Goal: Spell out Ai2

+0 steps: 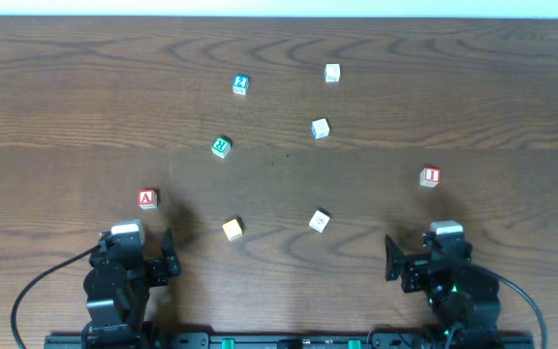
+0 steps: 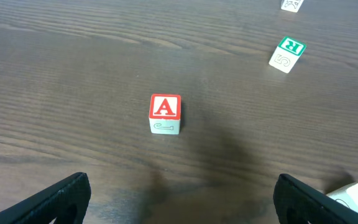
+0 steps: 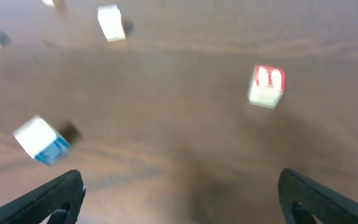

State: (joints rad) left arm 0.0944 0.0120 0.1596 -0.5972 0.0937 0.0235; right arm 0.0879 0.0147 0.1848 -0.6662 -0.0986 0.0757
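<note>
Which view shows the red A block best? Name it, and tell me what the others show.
Left wrist. The red A block sits mid-frame, its letter sharp and upright, ahead of the open left hand. Overhead shows the same block too, but small. The right wrist view misses it.

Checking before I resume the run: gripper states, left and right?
Left gripper: open, holding nothing.
Right gripper: open, holding nothing.
</note>
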